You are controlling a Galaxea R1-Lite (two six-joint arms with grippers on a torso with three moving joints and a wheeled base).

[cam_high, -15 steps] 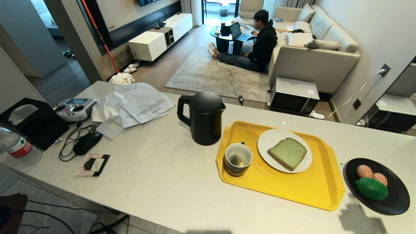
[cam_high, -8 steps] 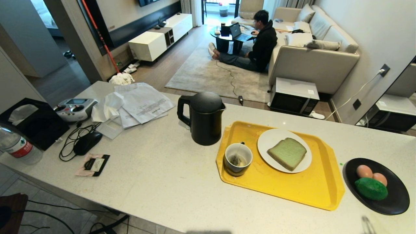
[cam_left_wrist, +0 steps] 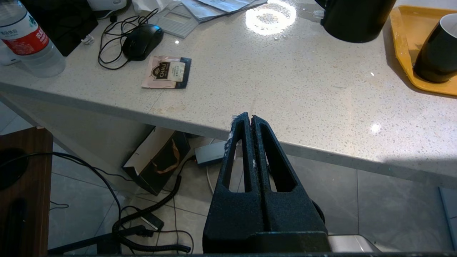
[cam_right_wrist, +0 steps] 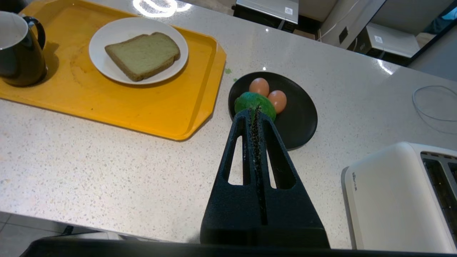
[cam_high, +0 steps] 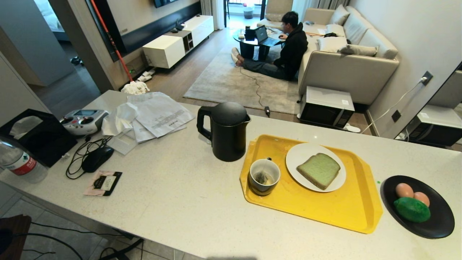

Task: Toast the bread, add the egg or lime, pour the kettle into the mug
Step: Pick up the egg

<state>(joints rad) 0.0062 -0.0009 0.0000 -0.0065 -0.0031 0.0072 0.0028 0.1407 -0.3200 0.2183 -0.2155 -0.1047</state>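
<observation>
The bread (cam_high: 319,170) lies on a white plate (cam_high: 299,155) on a yellow tray (cam_high: 325,213). The mug (cam_high: 264,177) stands on the tray's left end with a tea bag inside. Just left of the tray stands the black kettle (cam_high: 225,130). The lime (cam_high: 412,209) rests on a black plate (cam_high: 438,227) with two paired eggs (cam_high: 405,190); the egg on its own is out of view. My right gripper (cam_right_wrist: 254,111) is shut and empty, above the counter's front, short of the lime (cam_right_wrist: 255,101). My left gripper (cam_left_wrist: 248,117) is shut, parked by the counter's front edge.
A white toaster (cam_right_wrist: 403,192) stands at the counter's right end. Papers (cam_high: 158,113), a controller (cam_high: 83,121), a mouse (cam_high: 96,159), a bottle (cam_high: 18,162) and a tea packet (cam_high: 103,183) crowd the left end. A person (cam_high: 288,47) sits on the floor beyond.
The shadow of my right arm at the counter's front right corner shrank and vanished as the arm drew back. Nothing on the counter moved.
</observation>
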